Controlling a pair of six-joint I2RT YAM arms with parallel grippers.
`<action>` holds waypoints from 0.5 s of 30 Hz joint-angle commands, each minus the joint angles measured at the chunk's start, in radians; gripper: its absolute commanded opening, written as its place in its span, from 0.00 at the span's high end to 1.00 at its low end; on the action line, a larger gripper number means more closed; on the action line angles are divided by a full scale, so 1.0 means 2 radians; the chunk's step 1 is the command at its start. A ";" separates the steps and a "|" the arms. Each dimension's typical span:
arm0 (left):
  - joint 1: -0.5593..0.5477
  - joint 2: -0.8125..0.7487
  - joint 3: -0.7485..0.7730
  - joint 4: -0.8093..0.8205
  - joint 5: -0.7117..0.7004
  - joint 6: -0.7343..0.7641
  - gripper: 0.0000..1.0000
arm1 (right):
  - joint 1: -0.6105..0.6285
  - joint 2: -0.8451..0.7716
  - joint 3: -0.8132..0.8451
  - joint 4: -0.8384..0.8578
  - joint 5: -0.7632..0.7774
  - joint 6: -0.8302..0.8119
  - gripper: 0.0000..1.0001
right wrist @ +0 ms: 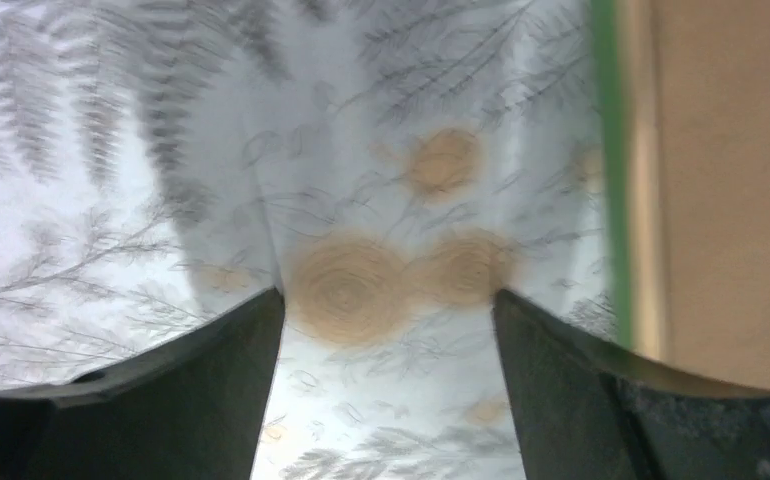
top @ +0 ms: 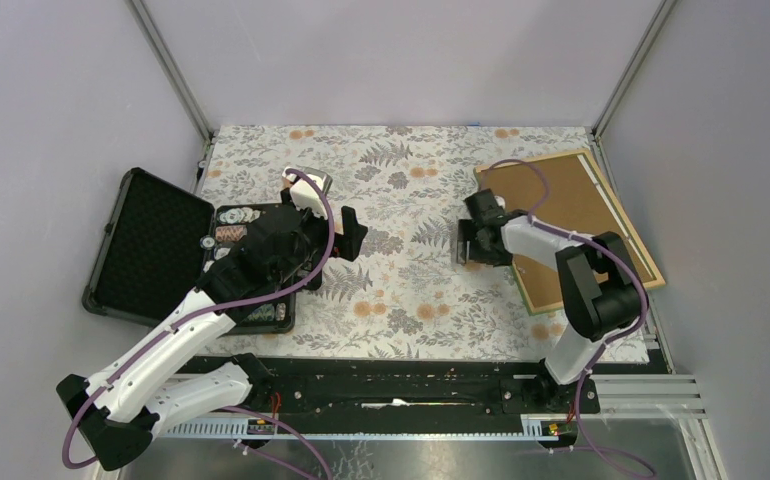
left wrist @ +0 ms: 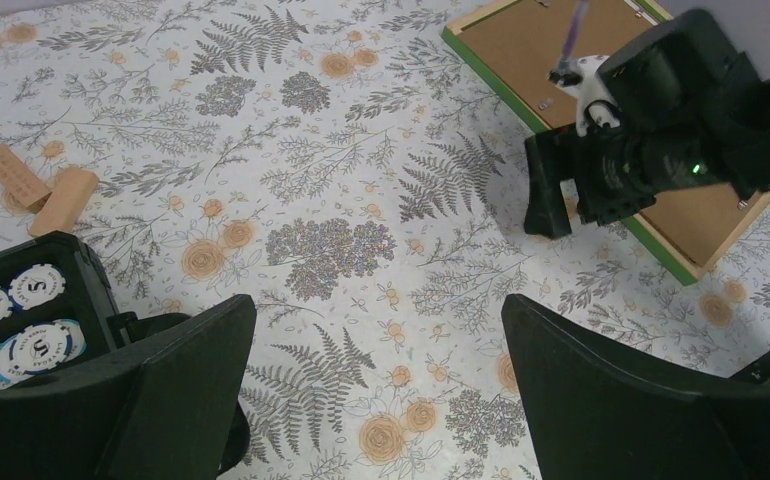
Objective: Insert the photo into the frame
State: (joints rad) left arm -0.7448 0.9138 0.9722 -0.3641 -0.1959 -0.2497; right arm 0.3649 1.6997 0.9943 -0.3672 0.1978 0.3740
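The frame (top: pixel 536 160) lies face down at the back right of the table, light wood rim and green edge showing, with a brown backing board (top: pixel 566 205) in it. It also shows in the left wrist view (left wrist: pixel 491 77) and the right wrist view (right wrist: pixel 611 150). The photo is not in view. My right gripper (top: pixel 464 243) is open and empty, low over the tablecloth just left of the frame's near-left edge (right wrist: pixel 389 310). My left gripper (top: pixel 339 255) is open and empty above the middle-left of the table (left wrist: pixel 376 330).
An open black case (top: pixel 151 245) with poker chips (top: pixel 236 225) sits at the left edge, right beside my left gripper. Two small wooden blocks (left wrist: pixel 46 190) lie on the floral cloth beyond the case. Walls enclose the table at the back and sides.
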 commanded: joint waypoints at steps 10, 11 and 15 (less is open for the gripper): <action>-0.001 0.004 0.001 0.022 -0.015 0.010 0.01 | 0.069 -0.040 0.021 -0.020 -0.078 0.049 0.15; -0.001 0.003 0.001 0.022 -0.015 0.010 0.01 | 0.068 -0.052 0.034 -0.030 -0.048 0.044 0.13; -0.001 0.002 0.001 0.021 -0.014 0.010 0.01 | 0.020 -0.073 0.071 -0.057 0.030 0.031 0.09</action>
State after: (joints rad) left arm -0.7448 0.9215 0.9722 -0.3641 -0.2070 -0.2424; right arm 0.4885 1.6474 1.0344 -0.4187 0.0975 0.4526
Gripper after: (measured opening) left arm 0.987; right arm 0.906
